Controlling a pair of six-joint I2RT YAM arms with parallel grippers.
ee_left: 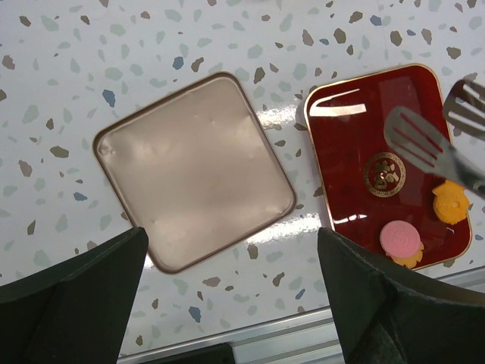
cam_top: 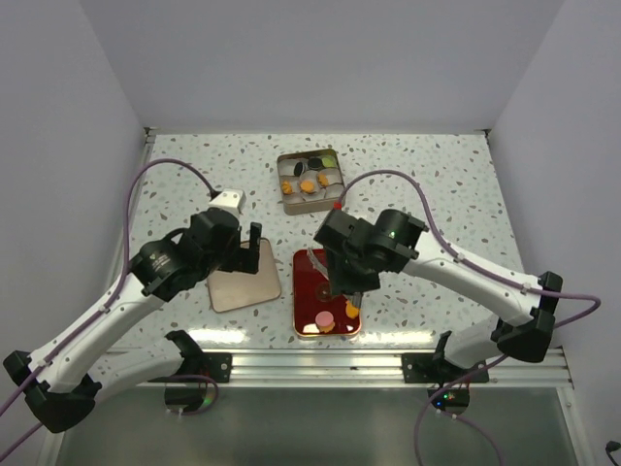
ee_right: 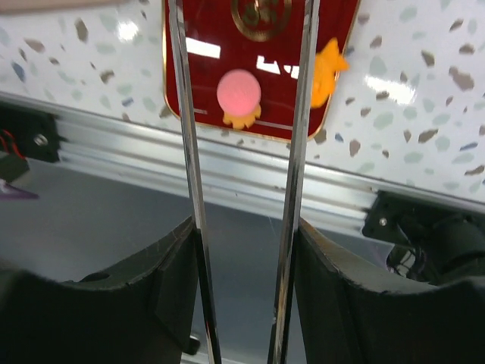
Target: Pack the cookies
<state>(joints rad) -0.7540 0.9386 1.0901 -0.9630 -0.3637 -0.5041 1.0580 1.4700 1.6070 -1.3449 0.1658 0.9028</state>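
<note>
Right claw (ee_right: pixel 244 231) half-closed, fingers pinching the 2 arms of the metal tongs (ee_right: pixel 186 136) from outside; tong tips parted over the red tray (ee_left: pixel 356 167). Orange cookie (ee_right: pixel 331 70) at the tray's edge, just beside 1 tong arm; contact unclear. Pink cookie (ee_right: pixel 239 91) on the tray, seen between the arms. Left claw (ee_left: pixel 231 250) spread wide, holding nothing, above the square lid (ee_left: pixel 193 171). More cookies (cam_top: pixel 309 175) in the tin (cam_top: pixel 287 202), far side

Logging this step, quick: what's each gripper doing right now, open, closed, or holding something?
Left gripper: jaws open, holding nothing.
Right gripper: jaws closed on the metal tongs.
</note>
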